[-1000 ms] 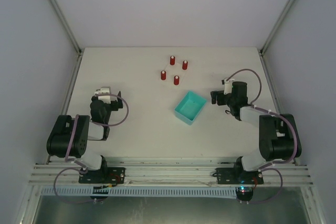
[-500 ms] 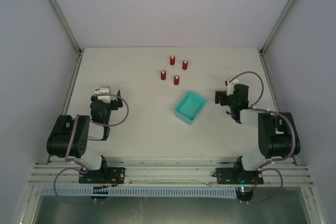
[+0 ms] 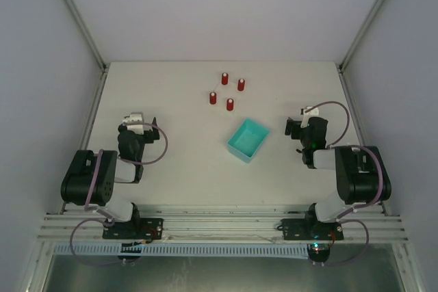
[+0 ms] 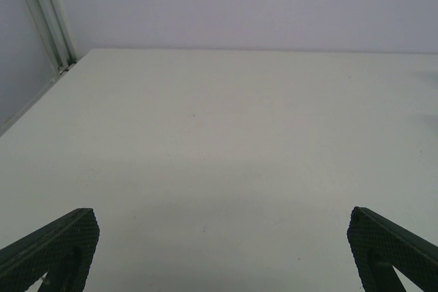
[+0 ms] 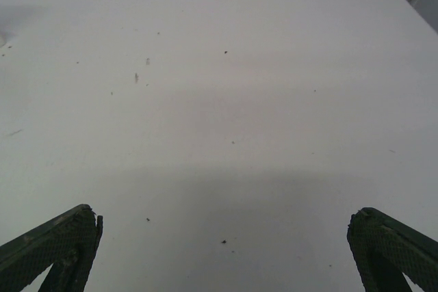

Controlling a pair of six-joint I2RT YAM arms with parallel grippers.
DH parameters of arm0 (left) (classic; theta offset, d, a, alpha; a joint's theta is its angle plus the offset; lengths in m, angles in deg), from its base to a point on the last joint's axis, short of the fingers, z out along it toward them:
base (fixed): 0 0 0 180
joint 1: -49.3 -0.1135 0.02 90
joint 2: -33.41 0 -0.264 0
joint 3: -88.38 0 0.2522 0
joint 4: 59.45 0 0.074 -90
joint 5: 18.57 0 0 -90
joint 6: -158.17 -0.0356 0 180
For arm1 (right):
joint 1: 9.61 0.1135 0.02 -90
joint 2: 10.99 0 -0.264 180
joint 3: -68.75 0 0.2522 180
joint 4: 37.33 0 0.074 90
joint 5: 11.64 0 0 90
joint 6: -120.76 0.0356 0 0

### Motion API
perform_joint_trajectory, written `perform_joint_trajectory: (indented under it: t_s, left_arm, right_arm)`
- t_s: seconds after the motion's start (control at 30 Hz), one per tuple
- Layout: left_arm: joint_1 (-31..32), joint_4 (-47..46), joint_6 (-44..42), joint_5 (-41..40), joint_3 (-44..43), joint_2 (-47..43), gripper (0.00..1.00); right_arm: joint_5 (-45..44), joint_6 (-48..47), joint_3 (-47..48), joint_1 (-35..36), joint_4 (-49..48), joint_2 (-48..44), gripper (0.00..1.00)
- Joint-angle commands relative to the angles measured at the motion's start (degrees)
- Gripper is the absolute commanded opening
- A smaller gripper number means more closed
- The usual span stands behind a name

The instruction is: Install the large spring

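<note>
the large spring cannot be made out in any view; whether it lies in the teal tray [image 3: 248, 139] is too small to tell. the tray sits right of centre in the overhead view, turned cornerwise. four red cylinders [image 3: 230, 104] stand in a loose cluster above it, nearer the bench's [image 3: 185, 100] far edge, apart from the tray.

the left hand [image 3: 140, 128] sits at centre left, near the bench's left edge. in its wrist view the left hand [image 4: 222, 244] is spread wide and grips nothing, its fingers [image 4: 58, 247] at the lower corners. plain white bench runs ahead to the far wall, with a metal frame post [image 4: 48, 15] at upper left.

the right hand [image 3: 299, 126] sits right of the tray, with a gap between them, and near the bench's right edge. from its wrist the right hand [image 5: 222, 244] is likewise spread wide and empty, with speckled bench reaching the top edge.
</note>
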Motion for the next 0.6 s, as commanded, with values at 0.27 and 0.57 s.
perform_joint_trajectory:
  t_s: [0.27, 0.57]
  left_arm:
    - [0.11, -2.12, 0.8, -0.05, -0.65, 0.13, 0.99]
    - [-0.19, -1.86, 0.95, 0.78, -0.81, 0.14, 0.99]
  right_arm:
    - [-4.46, 0.08, -0.6, 1.29, -3.07, 0.03, 0.99]
    - [-4.54, 0.17, -0.53, 1.37, -3.06, 0.08, 0.99]
